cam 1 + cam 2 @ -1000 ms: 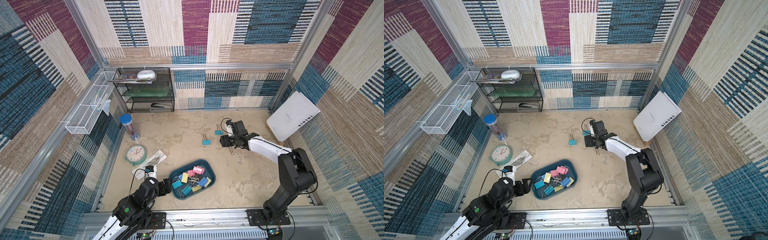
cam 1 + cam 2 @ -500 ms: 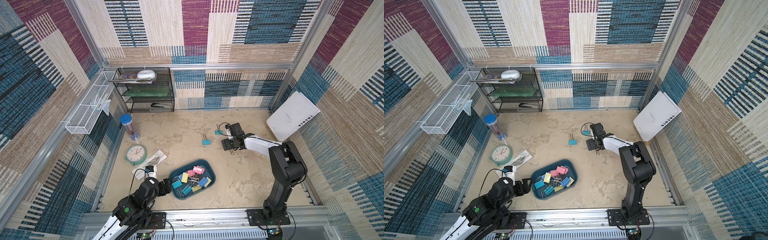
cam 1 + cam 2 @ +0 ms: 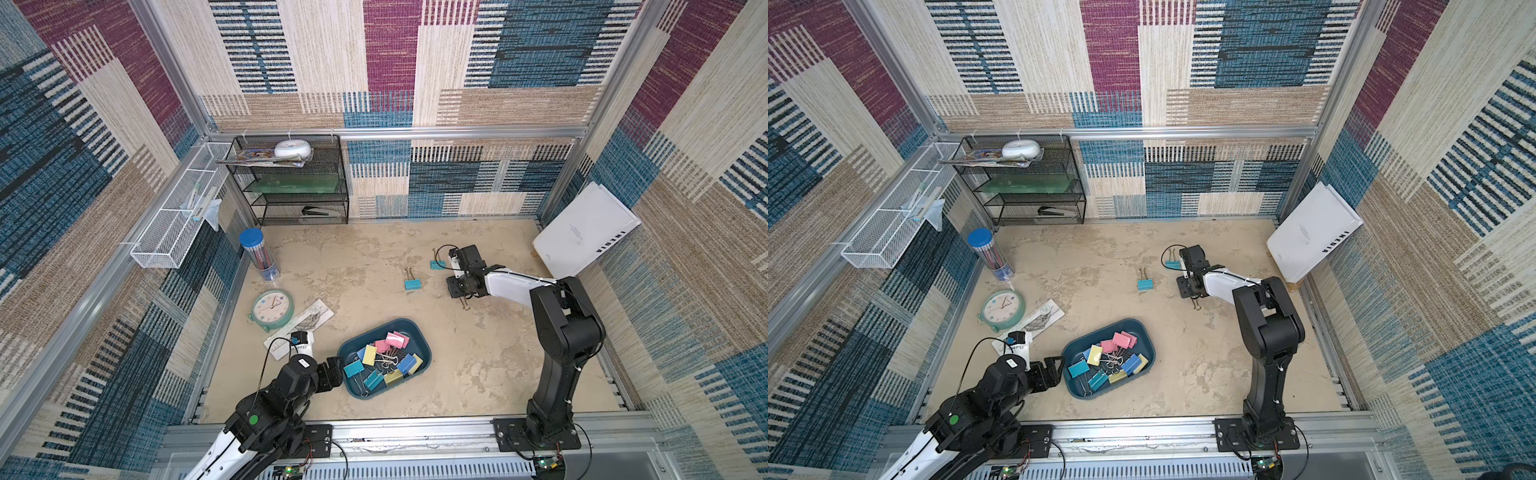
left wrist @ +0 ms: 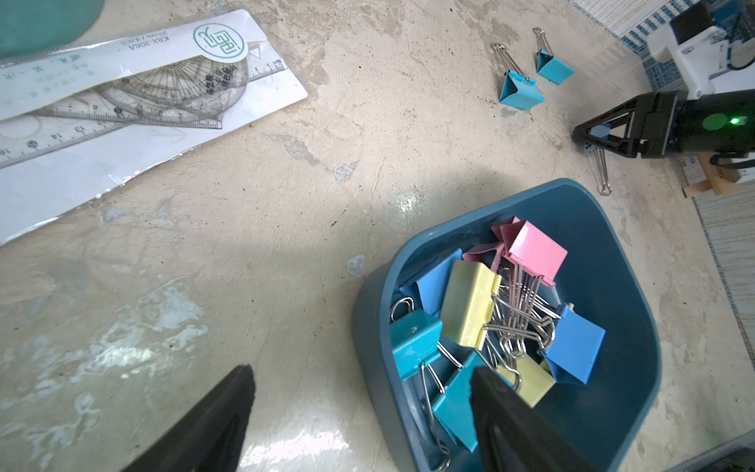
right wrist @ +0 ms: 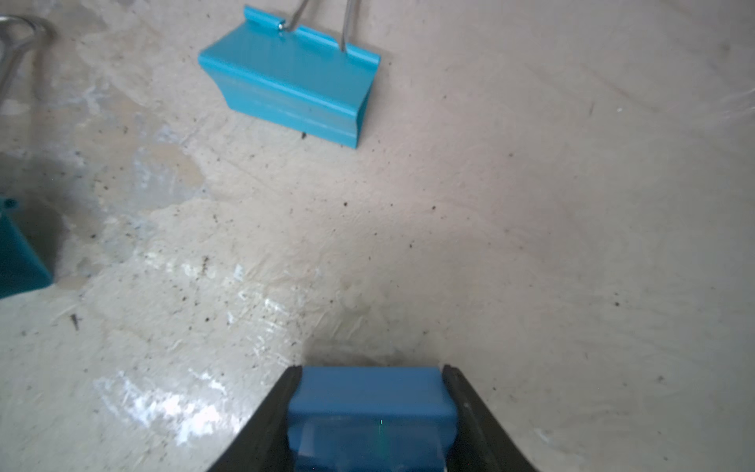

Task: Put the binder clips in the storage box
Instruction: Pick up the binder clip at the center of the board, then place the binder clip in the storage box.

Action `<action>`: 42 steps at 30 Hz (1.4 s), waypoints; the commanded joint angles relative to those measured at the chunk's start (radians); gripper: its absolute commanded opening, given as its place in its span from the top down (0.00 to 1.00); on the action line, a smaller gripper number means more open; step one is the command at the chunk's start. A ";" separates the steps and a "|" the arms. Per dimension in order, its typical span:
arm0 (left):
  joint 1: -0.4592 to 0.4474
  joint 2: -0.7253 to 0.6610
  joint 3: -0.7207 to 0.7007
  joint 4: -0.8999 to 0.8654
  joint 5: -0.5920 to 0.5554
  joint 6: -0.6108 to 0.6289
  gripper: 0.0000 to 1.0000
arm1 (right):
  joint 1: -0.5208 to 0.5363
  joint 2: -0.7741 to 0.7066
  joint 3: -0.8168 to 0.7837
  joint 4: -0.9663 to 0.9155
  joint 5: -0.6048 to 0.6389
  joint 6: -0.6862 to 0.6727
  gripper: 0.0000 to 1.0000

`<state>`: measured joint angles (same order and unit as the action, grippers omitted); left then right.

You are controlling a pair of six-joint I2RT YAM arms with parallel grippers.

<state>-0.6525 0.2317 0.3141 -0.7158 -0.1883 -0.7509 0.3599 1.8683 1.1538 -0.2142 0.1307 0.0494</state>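
Observation:
The storage box (image 3: 420, 337) (image 3: 1145, 333) (image 4: 604, 204), a dark teal tub, holds several pastel binder clips (image 3: 382, 359) (image 4: 470, 302). Two teal binder clips (image 3: 412, 284) (image 3: 437, 264) lie loose on the table farther back, also in the left wrist view (image 4: 521, 90) (image 4: 555, 67). My right gripper (image 3: 457, 289) (image 5: 371, 370) is down at the table, shut on a blue binder clip (image 5: 371, 404) whose wire handles (image 3: 465, 305) stick out toward the front. My left gripper (image 3: 334, 372) (image 4: 361, 376) stands open across the box's left rim, holding nothing.
A round clock (image 3: 272, 307), a ruler packet (image 3: 303, 328) and a tube of pencils (image 3: 259, 253) stand at the left. A black mesh rack (image 3: 299, 183) is at the back left, a white wire basket (image 3: 178, 220) on the left wall, a white book (image 3: 586, 232) at the right.
My right gripper has closed on the blue clip on the table, and that arm's elbow has folded upward. The left arm has not moved.

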 commanded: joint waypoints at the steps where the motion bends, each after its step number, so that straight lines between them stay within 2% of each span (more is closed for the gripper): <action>1: 0.001 0.002 0.000 0.007 -0.018 0.006 0.13 | 0.008 -0.079 -0.010 -0.015 0.003 0.027 0.48; 3: 0.001 0.001 0.000 0.007 -0.016 0.005 0.13 | 0.029 -0.130 -0.007 -0.041 -0.007 0.024 0.48; 6: 0.001 0.001 0.000 0.008 -0.017 0.006 0.13 | 0.089 -0.192 0.024 -0.106 -0.124 0.017 0.47; 11: 0.001 0.001 -0.001 0.007 -0.014 0.006 0.13 | 0.326 -0.279 0.006 -0.117 -0.168 0.048 0.47; 14: 0.000 0.001 0.000 0.008 -0.017 0.004 0.13 | 0.467 -0.313 -0.051 -0.039 -0.209 0.044 0.47; 16: 0.001 0.001 0.000 0.009 -0.016 0.007 0.13 | 0.554 -0.322 -0.094 0.025 -0.225 -0.007 0.46; 19: 0.001 0.001 -0.001 0.008 -0.013 0.005 0.13 | 0.630 -0.309 -0.121 0.070 -0.248 -0.084 0.45; 29: 0.001 0.001 -0.001 0.008 -0.018 0.003 0.14 | 0.699 -0.243 -0.108 0.111 -0.360 -0.256 0.41; 35: 0.001 0.003 0.000 0.008 -0.020 0.001 0.13 | 0.768 -0.211 -0.104 0.131 -0.401 -0.286 0.37; 38: 0.001 0.004 0.000 0.007 -0.023 0.001 0.13 | 0.780 -0.197 -0.105 0.127 -0.383 -0.284 0.30; 42: 0.001 0.006 0.000 0.007 -0.024 0.001 0.13 | 0.770 -0.279 -0.149 0.191 -0.258 -0.267 0.20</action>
<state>-0.6525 0.2348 0.3141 -0.7158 -0.1936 -0.7517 1.1370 1.6367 1.0210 -0.0895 -0.2123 -0.2234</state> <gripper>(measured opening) 0.867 0.783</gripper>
